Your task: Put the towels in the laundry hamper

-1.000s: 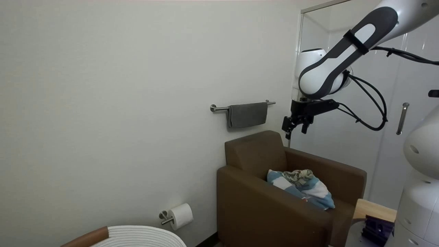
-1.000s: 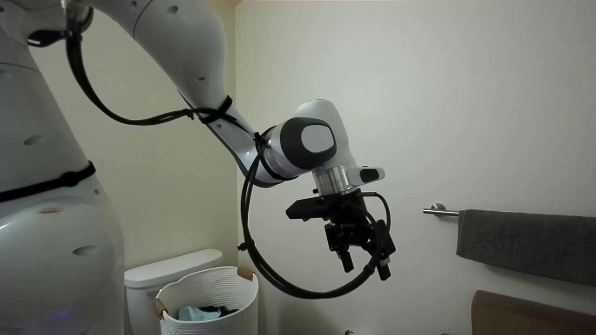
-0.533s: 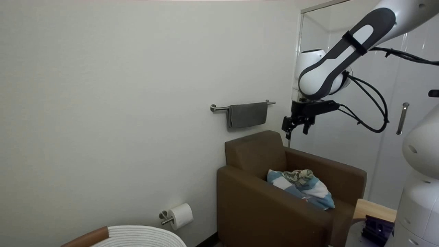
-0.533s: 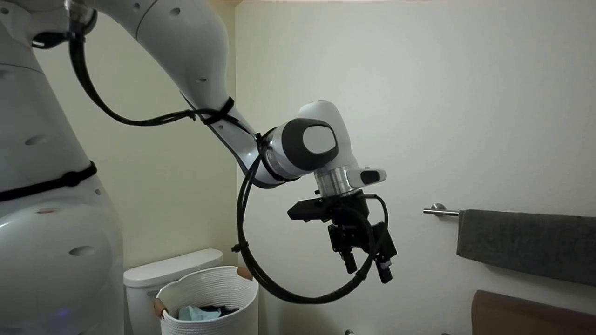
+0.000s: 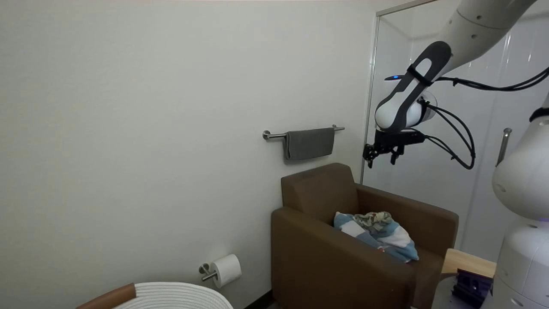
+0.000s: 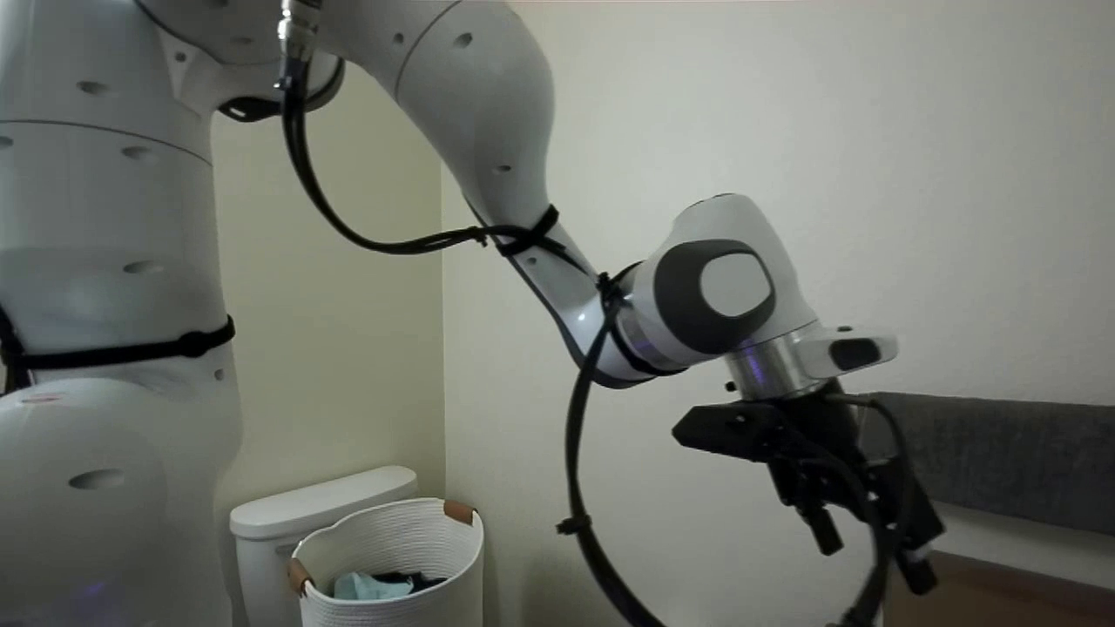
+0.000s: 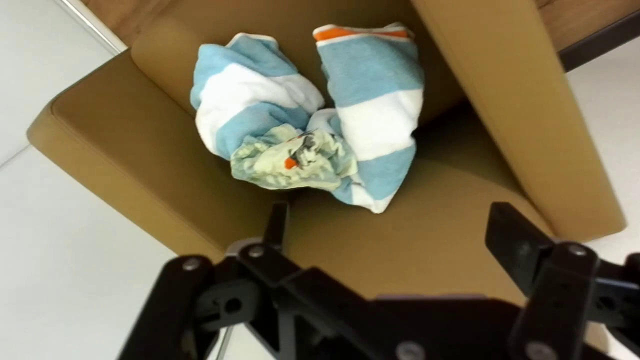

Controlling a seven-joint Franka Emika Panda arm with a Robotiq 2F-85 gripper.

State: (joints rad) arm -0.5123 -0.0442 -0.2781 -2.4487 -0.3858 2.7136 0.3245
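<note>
End effector (image 7: 390,212) spread wide over the armchair (image 5: 334,262). Striped towel (image 7: 377,120) bunched on armchair seat, below end effector, well apart from it; pale greenish towel (image 7: 300,172) on top of striped one. Grey towel (image 5: 309,143) hangs on wall bar (image 5: 276,135) above armchair back.

Swings arm (image 6: 514,131) and gripper (image 6: 871,562) farther from the laundry hamper (image 6: 464,575) in an exterior view, now overlapping the dark grey towel (image 6: 1019,461) and brown armchair (image 6: 1019,596). In an exterior view, newly shows a blue light (image 5: 395,77) and draws fingertips (image 5: 369,164) clear of the door frame (image 5: 372,64).
</note>
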